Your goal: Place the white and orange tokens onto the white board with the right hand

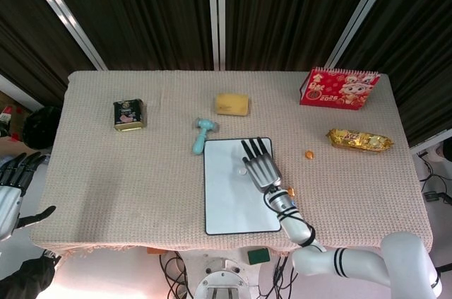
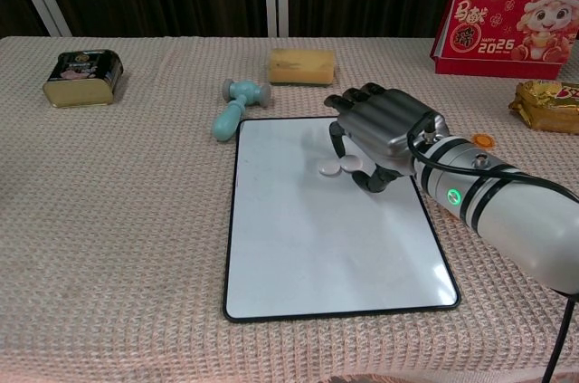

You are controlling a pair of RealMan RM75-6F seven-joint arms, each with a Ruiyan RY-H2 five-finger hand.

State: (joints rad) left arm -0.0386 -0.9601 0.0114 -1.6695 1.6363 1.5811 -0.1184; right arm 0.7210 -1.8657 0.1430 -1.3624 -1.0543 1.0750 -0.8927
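Observation:
The white board (image 1: 236,203) (image 2: 335,247) lies at the table's near middle. One white token (image 1: 243,170) (image 2: 327,167) rests on its upper part. My right hand (image 1: 260,165) (image 2: 384,132) rests on the board's top right with a second white token (image 2: 348,163) lying between its parted thumb and finger, right beside the first. An orange token (image 1: 308,154) (image 2: 482,139) lies on the cloth right of the board, and another orange token (image 1: 290,191) sits beside my forearm. My left hand (image 1: 10,186) hangs off the table's left edge, fingers apart and empty.
A teal toy hammer (image 1: 203,134) (image 2: 237,102) lies just beyond the board's top left corner. A yellow block (image 1: 232,104) (image 2: 301,66) sits behind it, a tin (image 1: 129,114) (image 2: 83,77) far left, a red calendar (image 1: 339,88) (image 2: 517,16) and gold snack pack (image 1: 359,141) (image 2: 549,104) far right.

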